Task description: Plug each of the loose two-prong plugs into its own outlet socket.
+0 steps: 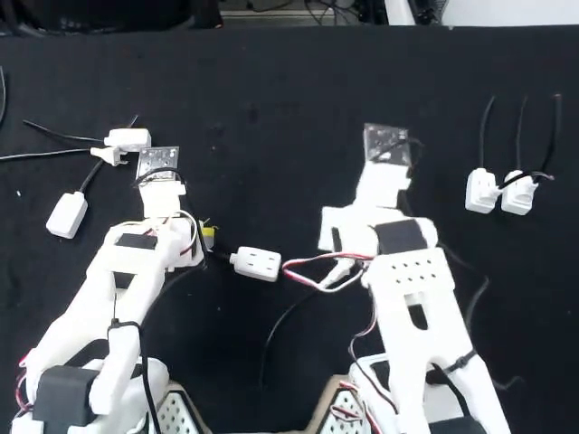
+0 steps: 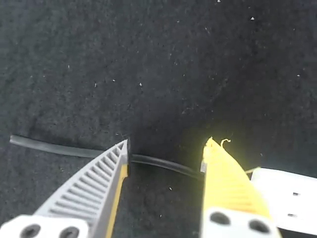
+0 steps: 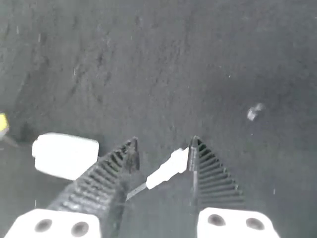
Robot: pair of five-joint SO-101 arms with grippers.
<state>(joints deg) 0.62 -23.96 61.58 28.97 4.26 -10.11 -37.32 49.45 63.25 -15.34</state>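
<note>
A white outlet socket block (image 1: 256,262) lies on the black cloth between the two arms, its black cable (image 2: 158,163) running off toward the left arm. My left gripper (image 2: 166,153) is open and straddles that cable just beside the block (image 2: 287,196), one grey finger and one yellow finger (image 2: 223,173) on either side. My right gripper (image 3: 162,151) is open, low over the cloth, with a small white two-prong plug (image 3: 168,168) lying slanted on the cloth below its fingers, touching neither of them. The block (image 3: 64,154) sits just beyond one finger.
At the far left lie one white plug and two white outlet blocks on black cords. At the far right, two white plug-and-socket pieces (image 1: 481,190) (image 1: 517,193) stand side by side with cords. The arms' red and white wires (image 1: 312,269) loop near the block.
</note>
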